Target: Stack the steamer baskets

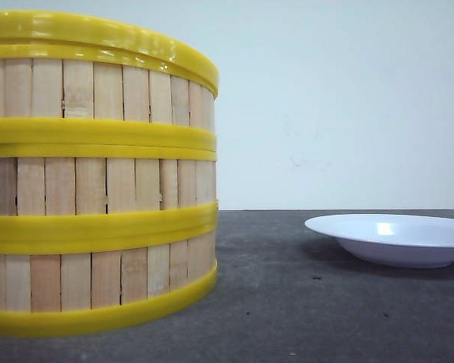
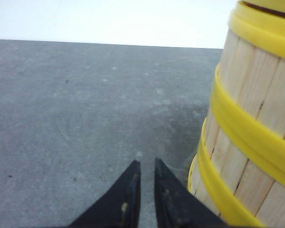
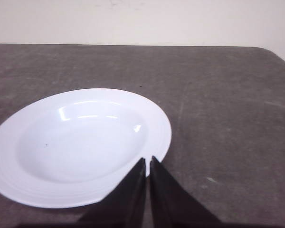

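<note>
All three baskets (image 1: 98,181) sit stacked on the left of the table (image 1: 287,302), plate (image 1: 393,238) off to the right. Left gripper (image 2: 147,164) and right gripper (image 3: 147,160) are both pinched closed, holding nothing.

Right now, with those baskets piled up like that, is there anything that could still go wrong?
Possibly two things. The steamer baskets already stand as a tall three-tier stack, and the left gripper, fingers nearly together and holding nothing, sits low on the table right beside its base; a sideways sweep could nudge or topple it. The right gripper, also holding nothing, hangs just at the rim of the white plate, so dropping lower or pushing forward might clip that rim and slide the plate.
</note>
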